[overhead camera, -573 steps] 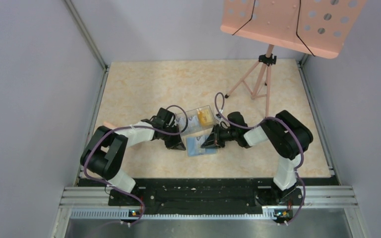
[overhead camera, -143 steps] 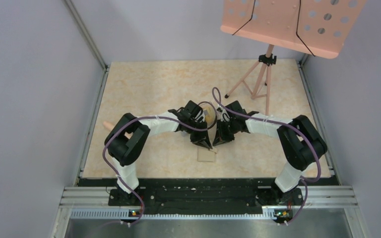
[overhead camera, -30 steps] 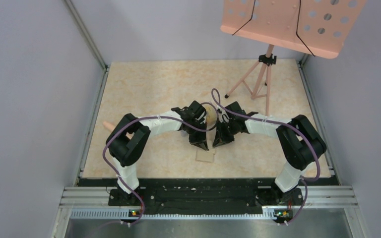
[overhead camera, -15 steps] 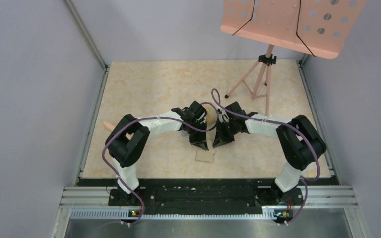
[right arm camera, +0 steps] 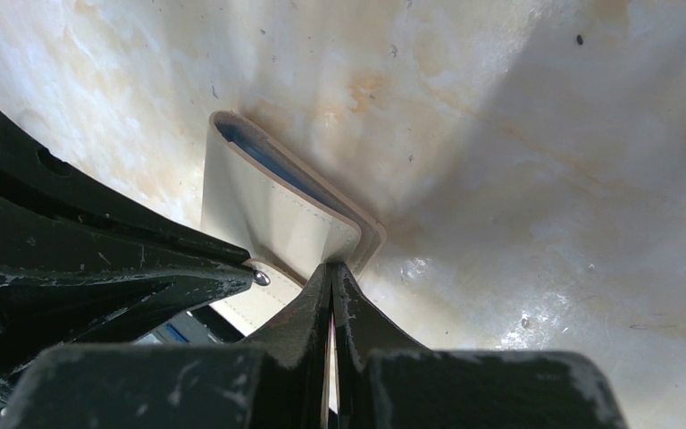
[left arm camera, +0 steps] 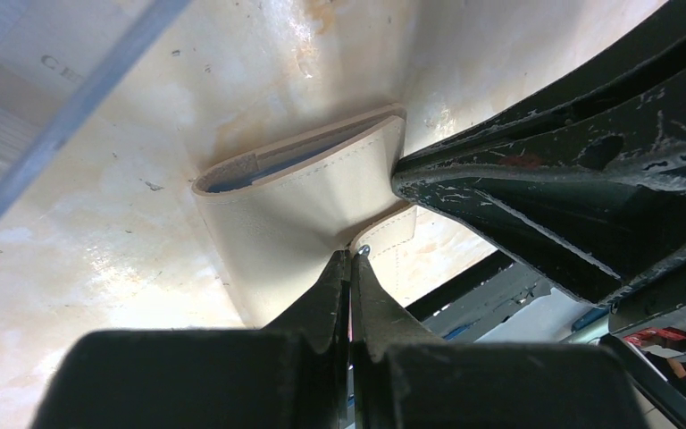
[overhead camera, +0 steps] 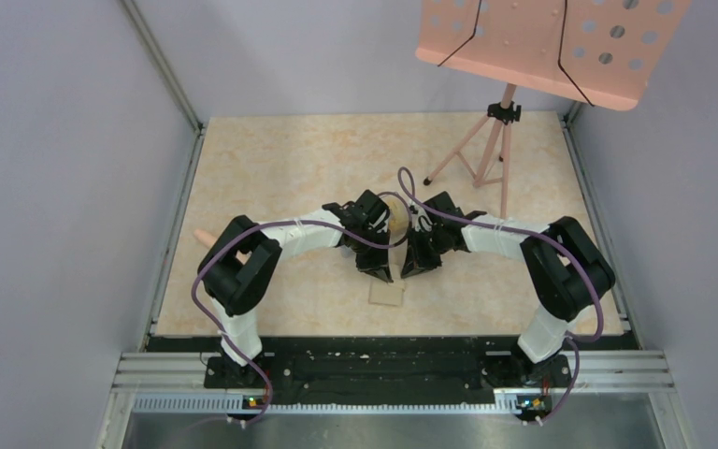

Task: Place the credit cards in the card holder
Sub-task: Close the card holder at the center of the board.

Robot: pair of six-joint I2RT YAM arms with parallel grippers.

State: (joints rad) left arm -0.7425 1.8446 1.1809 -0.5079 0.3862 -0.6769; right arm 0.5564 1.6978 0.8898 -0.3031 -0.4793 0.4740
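My arms bent inward over the table (overhead camera: 271, 168), left gripper (overhead camera: 380, 273) and right gripper (overhead camera: 415, 269) clamped shut and empty, tips at the folded wallet (overhead camera: 388, 294) near the front edge, blue lining showing.

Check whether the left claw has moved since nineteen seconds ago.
Yes. The left claw has shifted right, away from the table's left rail, and now sits beside the right claw by the card holder.

Card holder (overhead camera: 386, 294): tan-beige stitched wallet, folded, top flap gaping slightly, light blue lining visible at edge, flat on tabletop (overhead camera: 290, 168).
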